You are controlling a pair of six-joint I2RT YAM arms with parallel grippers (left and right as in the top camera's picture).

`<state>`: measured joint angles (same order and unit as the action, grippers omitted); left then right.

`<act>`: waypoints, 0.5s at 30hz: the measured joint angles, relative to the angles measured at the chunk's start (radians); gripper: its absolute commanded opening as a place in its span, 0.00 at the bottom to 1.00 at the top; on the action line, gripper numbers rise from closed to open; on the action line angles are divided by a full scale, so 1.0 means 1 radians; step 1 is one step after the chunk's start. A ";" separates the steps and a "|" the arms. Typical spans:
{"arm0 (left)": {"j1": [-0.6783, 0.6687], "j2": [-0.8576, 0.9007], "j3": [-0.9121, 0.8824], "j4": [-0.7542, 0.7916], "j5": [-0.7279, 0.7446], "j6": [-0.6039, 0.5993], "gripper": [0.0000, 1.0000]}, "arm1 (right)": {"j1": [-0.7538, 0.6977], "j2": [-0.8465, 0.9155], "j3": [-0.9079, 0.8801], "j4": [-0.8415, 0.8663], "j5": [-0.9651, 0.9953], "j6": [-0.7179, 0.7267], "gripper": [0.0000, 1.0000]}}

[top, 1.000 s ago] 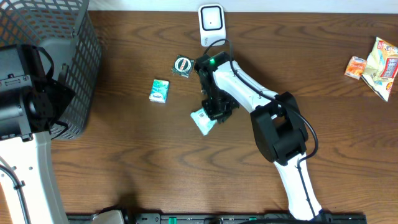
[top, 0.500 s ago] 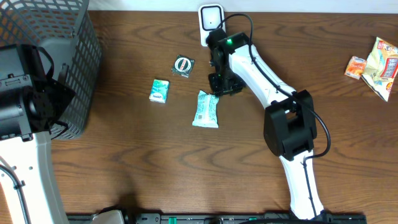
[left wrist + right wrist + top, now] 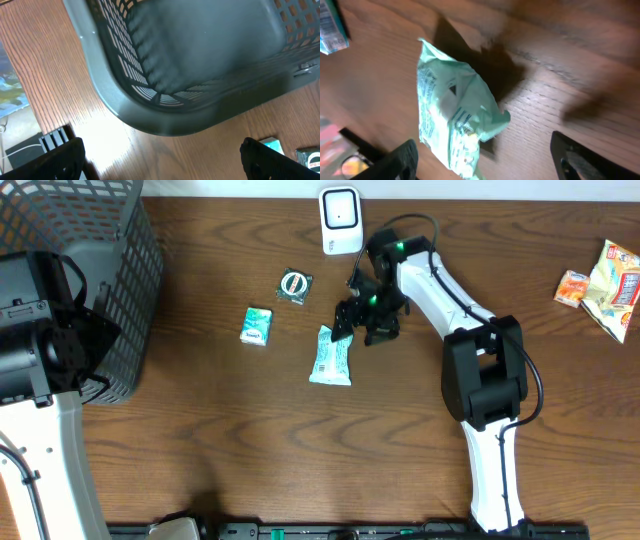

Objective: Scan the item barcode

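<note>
The right gripper [image 3: 490,167] has its jaws spread wide, one finger at each lower corner of the wrist view, and they pinch nothing. Straight ahead of them lies the green packet [image 3: 455,125], crumpled and lying on the table [image 3: 250,450]. Its near end reaches in between the two fingers (one finger comes very close to it; whether it touches I cannot tell). There is print on the packet, too blurred to read. From overhead, the packet sits just beside this gripper, on the side toward the left arm and nearer the robot's base. Beyond the jaws on the opposite side, near the table's far edge, stands the white scanner [image 3: 340,220]. Farther out past the packet lie a teal box [image 3: 257,325] and a round wrapped item [image 3: 295,285], apart from each other and from the packet. Well away on the gripper's other side, at the table's right end, is a small heap of snack packets [image 3: 608,278].

The left gripper [image 3: 165,167] also has its jaws wide apart and empty. Just ahead of them is the rounded corner of the grey basket [image 3: 125,115], and the teal box shows at the frame's edge beside one finger.
</note>
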<state>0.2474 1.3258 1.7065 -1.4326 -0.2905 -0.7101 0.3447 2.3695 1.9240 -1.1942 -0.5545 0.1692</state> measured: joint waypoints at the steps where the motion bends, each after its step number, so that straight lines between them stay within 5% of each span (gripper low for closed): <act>1: 0.000 0.000 0.000 0.000 0.000 0.000 0.97 | 0.000 0.000 -0.021 0.019 -0.016 -0.002 0.77; 7: 0.000 0.000 0.000 0.000 0.000 0.000 0.98 | 0.009 -0.024 -0.140 0.186 -0.165 0.046 0.66; 9: 0.000 0.000 0.000 0.000 0.000 0.000 0.98 | 0.017 -0.034 -0.178 0.248 -0.195 0.085 0.53; 13: 0.000 0.000 0.000 0.000 0.000 0.000 0.98 | 0.042 -0.039 -0.240 0.332 -0.219 0.128 0.06; 15: 0.000 0.000 0.000 0.000 0.000 0.000 0.98 | 0.050 -0.039 -0.258 0.336 -0.227 0.141 0.01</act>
<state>0.2474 1.3258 1.7065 -1.4326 -0.2905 -0.7105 0.3950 2.3310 1.6661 -0.8585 -0.7811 0.3103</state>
